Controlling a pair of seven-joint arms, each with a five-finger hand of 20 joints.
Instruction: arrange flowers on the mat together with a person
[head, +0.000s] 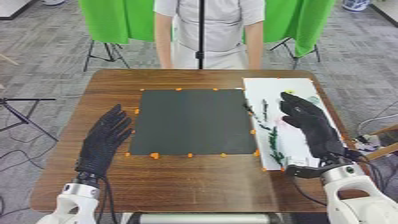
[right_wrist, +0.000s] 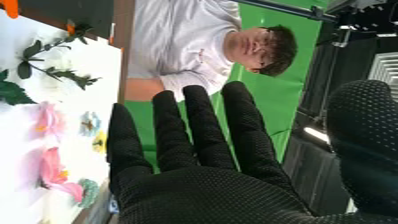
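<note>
Where the flowers (right_wrist: 53, 165) lie: white sheet (head: 266, 87), beside the dark mat (head: 191, 120)
Petals: pink, yellow, blue
Sprigs (head: 274, 142): leafy, dark green
Right hand (head: 306, 121): above the sheet, spread
Left hand (head: 100, 144): over the desk (head: 204, 185), fingers straight

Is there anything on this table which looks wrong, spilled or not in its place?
Nothing looks spilled or damaged. The dark mat lies flat, and the flowers and green stems rest on the white sheet. One leafy sprig reaches the sheet's edge.
</note>
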